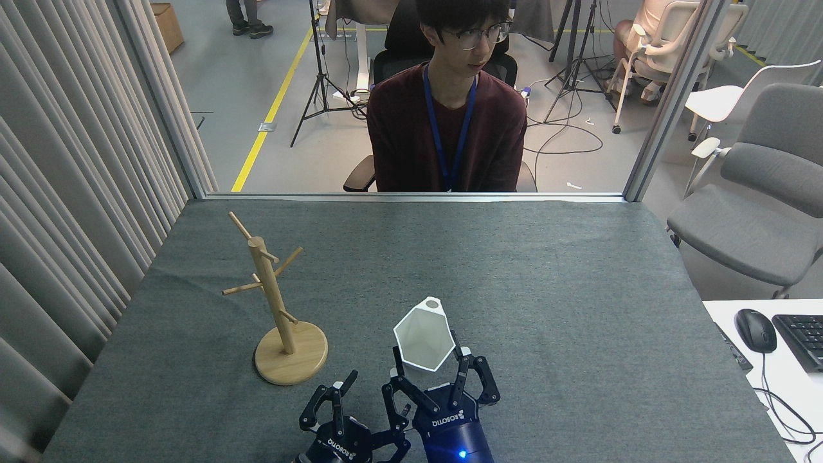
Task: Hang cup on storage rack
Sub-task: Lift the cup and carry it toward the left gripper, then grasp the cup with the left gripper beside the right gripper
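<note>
Right end effector (429,368) clamped on cup (421,334), held above table (546,270), tab hole up; left end effector (360,411) spread wide, empty, just beside right; storage rack (273,296) upright at left, apart from cup.

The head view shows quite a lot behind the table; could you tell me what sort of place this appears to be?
Probably a robotics lab or data-collection workspace in an office: a person sits watching across the grey-covered table, tripods and cables stand on the floor, and a keyboard sits on a side desk.
</note>
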